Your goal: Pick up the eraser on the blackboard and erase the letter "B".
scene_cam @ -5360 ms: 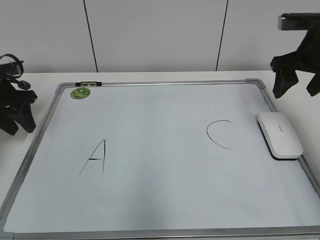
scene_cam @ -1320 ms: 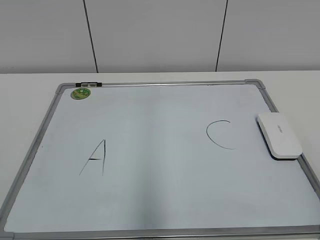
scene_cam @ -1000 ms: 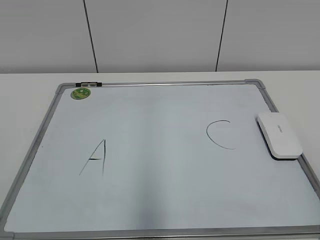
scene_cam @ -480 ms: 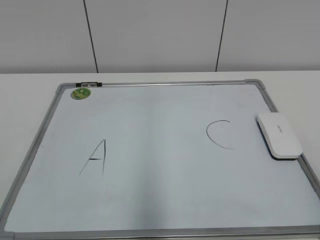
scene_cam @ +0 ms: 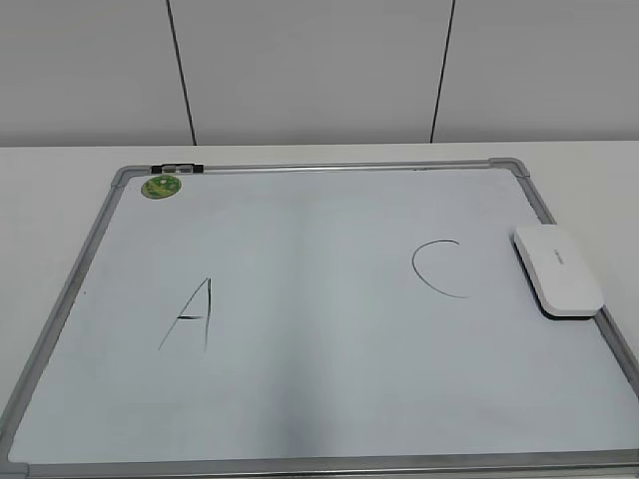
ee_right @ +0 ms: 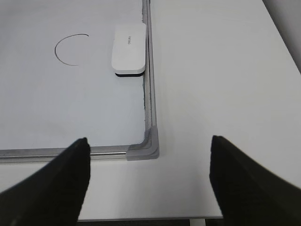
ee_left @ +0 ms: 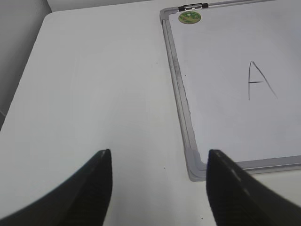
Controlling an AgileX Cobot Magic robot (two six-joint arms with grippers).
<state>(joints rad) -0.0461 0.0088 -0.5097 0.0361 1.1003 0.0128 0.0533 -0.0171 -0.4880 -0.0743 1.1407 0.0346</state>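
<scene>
White table (scene_cam: 60, 190), eraser (scene_cam: 559, 269) unmoved on blackboard (scene_cam: 319, 419), both tools (ee_left: 157, 188) (ee_right: 148, 181) spread, withdrawn.

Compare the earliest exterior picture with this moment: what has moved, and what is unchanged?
Both arms, seen at the left and right edges of the exterior view earlier, have withdrawn out of that view. Nothing was grasped or released. The eraser lies as before at the right edge of the blackboard; the "A", the "C" and the green magnet are unchanged.

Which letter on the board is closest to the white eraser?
The round "C". It sits right beside the eraser, while the pointy "A" is far across the board.
</scene>
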